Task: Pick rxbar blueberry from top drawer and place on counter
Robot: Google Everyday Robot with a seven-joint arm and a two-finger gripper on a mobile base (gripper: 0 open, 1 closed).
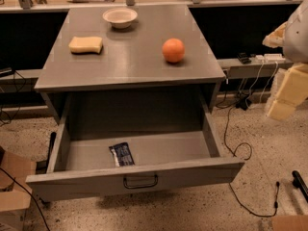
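Tucked against the right edge of the view, the gripper [281, 107] is seen only as a few pale, blocky shapes. Much of it is cut off by the frame, so whether it's apart or together can't be told. It hangs clear of the cabinet, higher than the counter [130, 64] top.

The drawer stands wide open, lower than the gripper and to its left. The rxbar blueberry [121, 154] is laid flat on the drawer floor, well apart from the gripper, left of the dark bar handle [140, 181] and close behind the front panel. Its lettering is too small to be read, and the drawer's back is lost in shadow under the counter.

Up on the counter, below the gripper's level and to its left, an orange [173, 50] is nearest it, then a yellow sponge [86, 44] farther off, with a pale bowl [120, 17] at the far end. Dark cables [239, 150] are trailed over the floor below the gripper. The cluttered shelf behind can't really be made out.
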